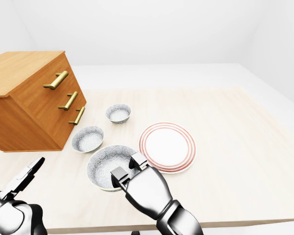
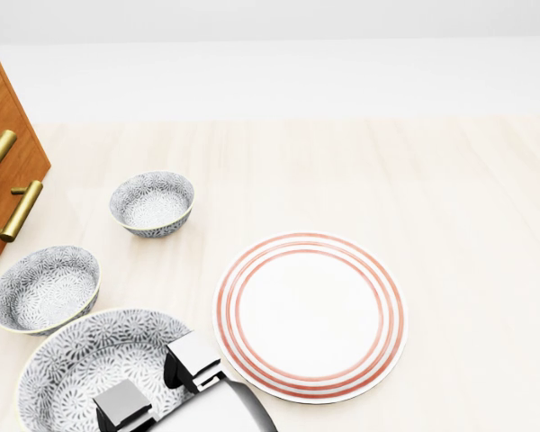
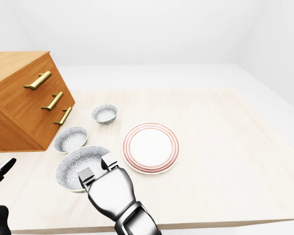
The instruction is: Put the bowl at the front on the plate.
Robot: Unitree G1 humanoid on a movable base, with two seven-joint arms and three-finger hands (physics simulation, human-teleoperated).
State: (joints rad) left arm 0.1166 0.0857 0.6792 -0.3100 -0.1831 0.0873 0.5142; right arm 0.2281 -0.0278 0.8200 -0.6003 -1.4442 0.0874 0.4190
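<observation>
gripping bowl [image 2: 76,360] rim, right hand [image 1: 129,169], plate [image 2: 310,315] beside

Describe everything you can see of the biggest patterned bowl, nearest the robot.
The large bowl is round, shallow, ceramic-looking, white with a dense grey floral pattern. It is upright and empty at the head view's bottom left, left of the red-ringed plate, not touching it. The right robot hand grips its rim.

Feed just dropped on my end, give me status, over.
Status: right hand shut on front bowl rim; left hand open, idle. Not yet on plate. Nothing between them.
</observation>
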